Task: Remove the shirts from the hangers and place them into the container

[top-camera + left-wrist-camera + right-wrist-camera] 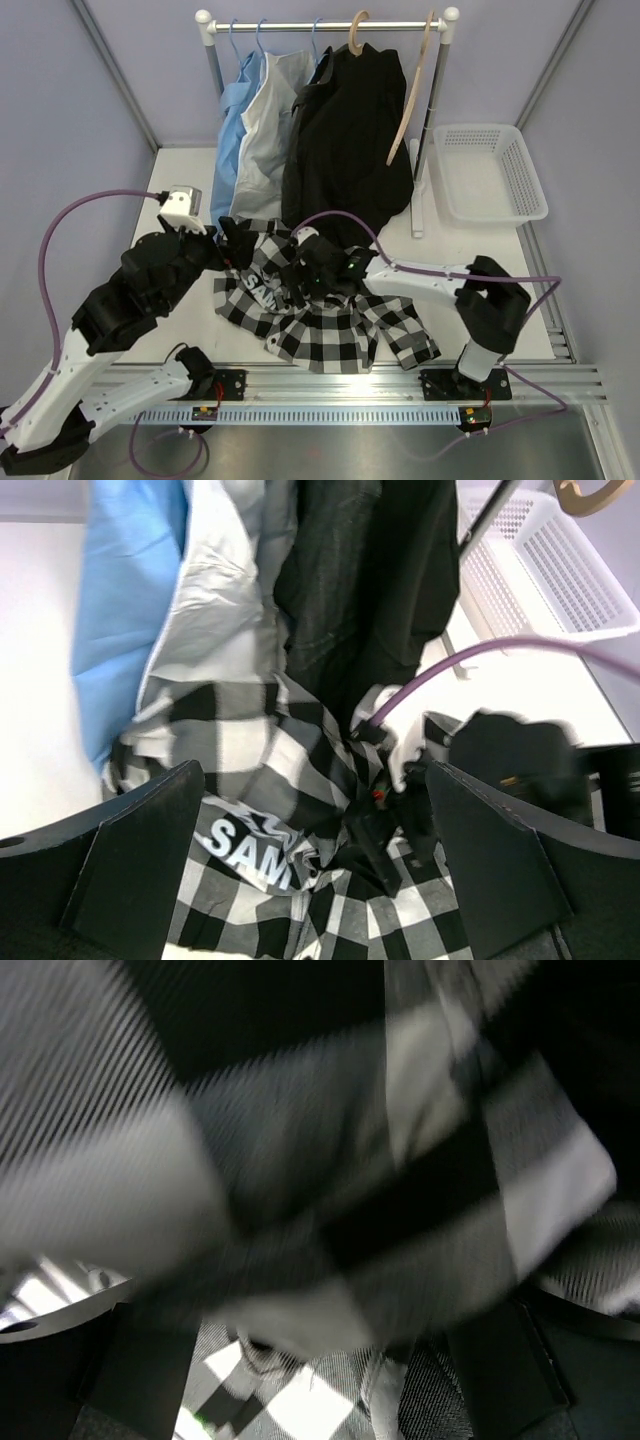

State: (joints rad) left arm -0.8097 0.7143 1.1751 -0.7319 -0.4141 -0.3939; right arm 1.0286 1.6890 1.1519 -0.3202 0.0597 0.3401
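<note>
Sprawling by table's (450, 245) front edge, checked shirt (325, 330), left claw (315, 772) and right claw (320, 1335) released, basket (533, 180) far right

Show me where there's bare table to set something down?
Bare white table left of the light blue shirt, and between the checked shirt and the basket, whose inside is empty. The middle is crowded: checked shirt, left end effector, right end effector.

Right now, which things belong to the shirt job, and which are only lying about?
For the job: checked shirt, black shirt, light blue shirt, white shirt, bare wooden hanger, white basket.
Just there: clothes rail, purple cable.
</note>
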